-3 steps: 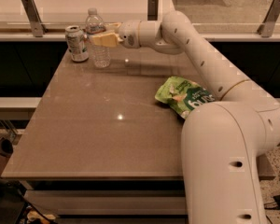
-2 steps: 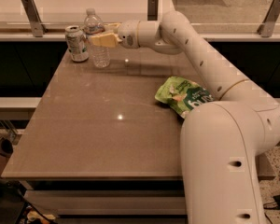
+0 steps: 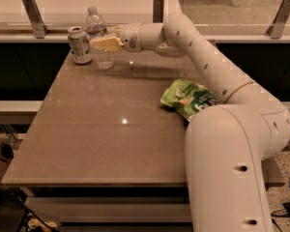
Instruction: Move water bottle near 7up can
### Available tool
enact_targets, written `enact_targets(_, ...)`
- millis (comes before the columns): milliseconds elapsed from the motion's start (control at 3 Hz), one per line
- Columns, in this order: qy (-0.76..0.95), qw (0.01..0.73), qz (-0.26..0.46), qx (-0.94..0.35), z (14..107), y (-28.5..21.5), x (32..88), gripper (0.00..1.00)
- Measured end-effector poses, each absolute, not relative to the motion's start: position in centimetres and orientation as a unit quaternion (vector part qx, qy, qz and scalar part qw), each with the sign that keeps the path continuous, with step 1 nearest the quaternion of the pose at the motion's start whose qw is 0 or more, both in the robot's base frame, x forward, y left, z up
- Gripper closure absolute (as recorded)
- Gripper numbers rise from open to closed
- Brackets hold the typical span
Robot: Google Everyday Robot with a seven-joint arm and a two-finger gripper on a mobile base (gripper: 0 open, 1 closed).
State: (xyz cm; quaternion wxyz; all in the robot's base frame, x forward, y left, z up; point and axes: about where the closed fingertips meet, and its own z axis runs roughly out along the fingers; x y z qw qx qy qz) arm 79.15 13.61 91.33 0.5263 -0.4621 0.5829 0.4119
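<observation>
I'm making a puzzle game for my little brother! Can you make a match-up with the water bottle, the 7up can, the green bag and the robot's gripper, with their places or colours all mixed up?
Things:
1. water bottle
2. 7up can
3. green bag
4. gripper

Places and looks:
A. lying flat on the right side of the table
B. silver and green, furthest left at the back
C. clear with a white cap, standing just right of the can
D. pale yellow, at the bottle's middle

Pairs: 1-C, 2-B, 3-A, 4-D
</observation>
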Motion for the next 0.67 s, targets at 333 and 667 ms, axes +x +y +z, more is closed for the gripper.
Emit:
enact_targets(333,0.582,0.525,0.414,-0.463,91.27,13.95,79.08,0.0)
enact_targets(667,0.582,0.525,0.414,-0.463,91.27,13.96,79.08,0.0)
